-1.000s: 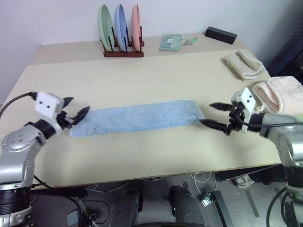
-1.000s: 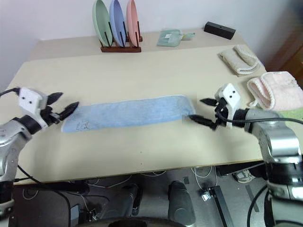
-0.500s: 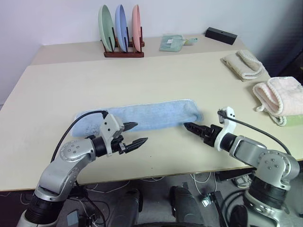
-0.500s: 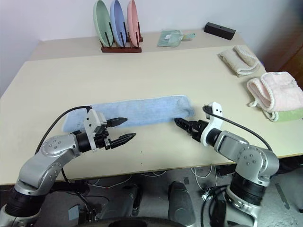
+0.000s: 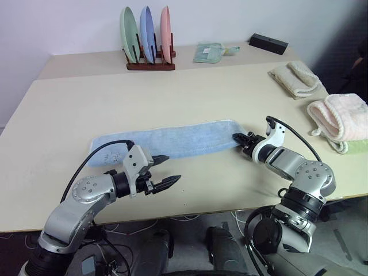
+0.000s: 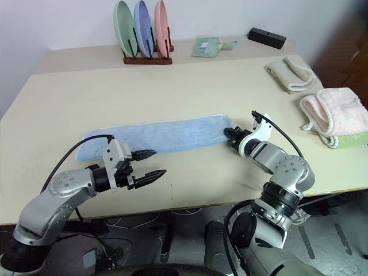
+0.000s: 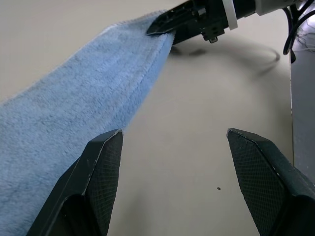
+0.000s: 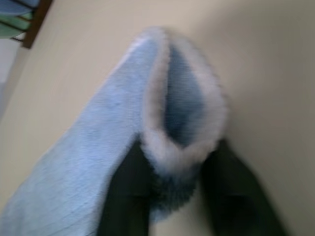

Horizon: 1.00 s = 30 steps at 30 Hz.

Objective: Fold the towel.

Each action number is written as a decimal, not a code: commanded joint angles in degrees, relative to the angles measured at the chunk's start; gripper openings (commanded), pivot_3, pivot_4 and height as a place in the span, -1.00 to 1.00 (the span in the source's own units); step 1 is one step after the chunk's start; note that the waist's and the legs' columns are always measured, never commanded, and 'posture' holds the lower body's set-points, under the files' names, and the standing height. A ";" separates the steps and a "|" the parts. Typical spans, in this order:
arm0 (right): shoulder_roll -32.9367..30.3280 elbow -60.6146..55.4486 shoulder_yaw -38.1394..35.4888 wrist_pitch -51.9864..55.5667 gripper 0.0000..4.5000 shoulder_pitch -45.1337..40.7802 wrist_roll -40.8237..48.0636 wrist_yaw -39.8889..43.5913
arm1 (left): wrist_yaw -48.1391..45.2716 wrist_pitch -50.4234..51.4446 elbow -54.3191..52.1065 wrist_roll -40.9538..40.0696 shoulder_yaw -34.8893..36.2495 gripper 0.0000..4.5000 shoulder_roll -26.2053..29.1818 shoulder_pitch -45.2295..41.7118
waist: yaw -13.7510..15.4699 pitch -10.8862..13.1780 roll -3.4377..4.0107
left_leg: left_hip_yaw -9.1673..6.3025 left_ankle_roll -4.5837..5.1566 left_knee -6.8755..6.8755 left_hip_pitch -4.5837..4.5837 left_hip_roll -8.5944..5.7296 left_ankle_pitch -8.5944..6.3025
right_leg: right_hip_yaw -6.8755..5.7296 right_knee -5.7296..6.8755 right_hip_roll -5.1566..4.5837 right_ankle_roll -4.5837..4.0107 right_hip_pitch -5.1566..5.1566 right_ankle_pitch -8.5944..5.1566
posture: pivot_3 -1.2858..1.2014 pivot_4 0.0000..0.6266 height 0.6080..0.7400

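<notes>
The towel [image 5: 172, 141] is a long light blue strip lying flat across the middle of the table [image 5: 172, 92], with a pale trim along its edge. My right gripper [image 5: 238, 139] is at the towel's right end and is shut on the towel; in the right wrist view the trimmed end of the towel [image 8: 98, 147] bulges up between its two fingers [image 8: 130, 187]. My left gripper [image 5: 167, 169] is open, low over the bare table just in front of the towel's left half. Nothing is between its fingers [image 7: 106, 162], and the towel [image 7: 74, 88] lies beside it.
A wooden rack with three plates [image 5: 146, 34] stands at the back. A small mint dustpan [image 5: 208, 52] and a black box [image 5: 268, 42] lie behind on the right. A cream folded towel and a pink-and-cream folded towel [image 5: 339, 115] sit along the right edge.
My right gripper moved in to the towel's right end, rolled, and shut on it. My left gripper left the towel's left end and swung right, coming down in front of the towel, still open.
</notes>
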 commanded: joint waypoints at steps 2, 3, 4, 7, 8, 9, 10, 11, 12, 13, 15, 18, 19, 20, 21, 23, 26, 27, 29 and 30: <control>-5.72 -3.00 0.29 -2.13 -0.98 0.20 0.46 1.37 | 0.14 -0.67 -1.91 0.42 -0.33 0.54 0.14 0.41 | 0.29 0.01 0.01 | 0.00 0.01 0.01 0.00 -0.01 0.00 | 0.00 -0.02 -0.01 0.00 0.02 0.00 | 0.03 -0.52 0.97; -8.21 -3.78 0.96 -2.37 -0.98 0.75 0.36 2.58 | 0.08 -0.77 -1.75 0.49 -0.35 0.54 0.12 0.39 | 0.41 0.01 0.01 | 0.00 0.01 0.02 -0.02 -0.02 0.00 | 0.00 -0.02 -0.02 0.00 0.02 0.00 | 0.03 -0.52 0.97; -9.87 -4.18 1.54 -2.59 -0.98 1.20 0.36 3.39 | 0.01 -0.83 -1.64 0.54 -0.34 0.54 0.11 0.38 | 0.48 0.01 0.01 | -0.01 0.01 0.02 -0.04 -0.03 0.00 | 0.00 -0.04 -0.02 0.00 0.02 0.00 | 0.03 -0.52 0.97; -16.76 -5.57 3.90 -3.60 -0.98 2.99 0.42 7.51 | -0.53 -1.17 -0.83 0.76 -0.36 0.54 0.22 0.12 | 0.19 0.01 0.02 | 0.00 0.03 0.00 -0.04 -0.02 -0.01 | -0.01 -0.07 -0.02 0.01 0.03 -0.01 | 0.03 -0.52 0.97; -20.49 -6.31 5.79 -4.80 -0.98 3.66 -0.21 9.97 | -0.90 -1.44 -0.19 1.00 -0.50 0.54 0.27 -0.24 | 0.16 0.01 0.02 | 0.01 0.03 -0.01 -0.03 -0.01 -0.01 | -0.01 -0.07 -0.01 0.01 0.02 -0.01 | 0.03 -0.52 0.97; -23.04 -6.70 7.19 -5.80 -0.98 4.15 -0.61 11.69 | -1.16 -1.63 0.23 1.19 -0.60 0.54 0.28 -0.49 | 0.11 0.03 0.05 | 0.02 0.03 -0.03 -0.03 0.00 -0.01 | -0.01 -0.08 -0.01 0.01 0.02 -0.01 | 0.03 -0.52 0.97; -26.33 -7.61 10.05 -7.64 -0.98 4.62 -1.47 14.35 | -1.38 -1.73 0.74 1.34 -0.76 0.54 0.18 -0.97 | 0.08 0.04 0.07 | 0.05 0.04 -0.03 -0.03 0.00 -0.02 | -0.01 -0.09 -0.01 0.01 0.02 -0.02 | 0.03 -0.52 0.97; -28.36 -8.06 12.01 -9.04 -0.98 4.95 -1.97 16.14 | -1.52 -1.78 1.06 1.42 -0.86 0.54 0.08 -1.30 | -0.03 0.04 0.07 | 0.07 0.04 -0.02 -0.03 0.00 -0.02 | -0.01 -0.10 -0.01 0.02 0.02 -0.02 | 0.03 -0.52 0.97; -30.46 -9.18 14.87 -10.78 -0.98 5.25 -2.67 18.29 | -1.65 -1.82 1.32 1.47 -0.98 0.54 -0.02 -1.65 | -0.15 0.04 0.07 | 0.08 0.05 -0.03 -0.03 0.02 -0.02 | -0.01 -0.11 0.00 0.02 0.02 -0.02 | 0.03 -0.52 0.97; -32.77 -10.67 18.47 -12.96 -0.98 5.59 -3.70 20.98 | -1.76 -1.85 1.57 1.51 -1.12 0.54 -0.10 -1.99 | -0.20 0.03 0.06 | 0.10 0.05 -0.03 -0.02 0.04 -0.02 | -0.01 -0.11 0.02 0.02 0.02 -0.02 | 0.03 -0.52 0.97; -37.66 -15.04 27.87 -18.34 -0.98 6.47 -6.94 27.17 | -1.89 -1.90 1.79 1.54 -1.29 0.54 -0.22 -2.39 | -0.27 0.04 0.07 | 0.11 0.08 -0.05 -0.01 0.10 -0.04 | -0.01 -0.14 0.08 0.02 0.03 -0.03 | 0.03 -0.52 0.97; -41.09 -18.86 36.91 -23.36 -0.98 7.22 -9.64 33.28 | -1.87 -1.76 1.73 1.53 -1.36 0.54 -0.35 -2.58 | -0.05 0.04 0.02 | 0.11 0.10 -0.05 -0.02 0.12 -0.05 | -0.02 -0.18 0.08 0.03 0.04 -0.03 | 0.03 -0.52 0.97; -41.05 -19.99 39.56 -24.01 -0.98 6.87 -9.88 34.61 | -1.79 -1.65 1.58 1.53 -1.41 0.54 -0.40 -2.58 | 0.08 0.04 0.02 | 0.11 0.10 -0.04 -0.05 0.12 -0.05 | -0.02 -0.22 0.08 0.04 0.04 -0.03 | 0.03 -0.52 0.97; -40.90 -20.86 42.56 -24.68 -0.98 6.40 -10.68 35.70 | -1.67 -1.55 1.40 1.51 -1.45 0.54 -0.48 -2.54 | 0.19 0.04 0.02 | 0.10 0.10 -0.02 -0.08 0.12 -0.05 | -0.02 -0.28 0.08 0.04 0.05 -0.03 | 0.03 -0.52 0.97; -40.43 -21.12 46.31 -25.85 -0.98 5.76 -12.57 36.26 | -1.42 -1.34 1.14 1.36 -1.47 0.54 -0.70 -2.45 | 0.29 0.04 0.02 | 0.10 0.10 0.00 -0.11 0.12 -0.05 | -0.02 -0.35 0.08 0.04 0.05 -0.02 | 0.03 -0.52 0.97; -37.07 -18.97 52.48 -27.19 -0.98 4.33 -16.43 34.71 | -0.87 -1.02 0.44 1.34 -1.70 0.54 -1.03 -2.14 | 0.30 0.04 -0.01 | 0.07 0.10 0.02 -0.14 0.11 -0.05 | -0.03 -0.46 0.07 0.03 0.09 -0.02 | 0.03 -0.52 0.97; -34.08 -15.65 57.01 -28.86 -0.98 3.81 -20.42 34.00 | 0.21 -0.34 -0.66 1.21 -1.61 0.54 -1.47 -1.60 | 0.44 0.04 -0.02 | 0.05 0.10 0.02 -0.14 0.10 -0.05 | -0.03 -0.55 0.07 0.04 0.11 0.01 | 0.03 -0.52 0.97; -33.48 -14.69 57.93 -29.31 -0.98 3.80 -21.50 34.00 | 0.54 -0.13 -1.08 1.13 -1.52 0.54 -1.56 -1.38 | 0.49 0.04 -0.02 | 0.00 0.10 0.02 -0.18 0.09 -0.05 | -0.06 -0.59 0.07 0.04 0.11 0.01 | 0.03 -0.52 0.97; -32.99 -13.48 59.13 -30.33 -0.98 3.85 -23.41 34.42 | 1.08 0.12 -1.68 1.01 -1.28 0.54 -1.53 -0.82 | 0.53 0.04 -0.02 | -0.01 0.10 0.02 -0.21 0.06 -0.05 | -0.06 -0.62 0.04 0.04 0.11 0.02 | 0.03 -0.52 0.97; -32.68 -13.12 59.11 -30.45 -0.98 3.88 -23.55 34.91 | 1.24 0.10 -1.84 1.04 -1.21 0.54 -1.44 -0.56 | 0.51 0.04 -0.02 | -0.01 0.10 0.02 -0.22 0.05 -0.05 | -0.06 -0.65 0.04 0.05 0.10 0.03 | 0.03 -0.52 0.97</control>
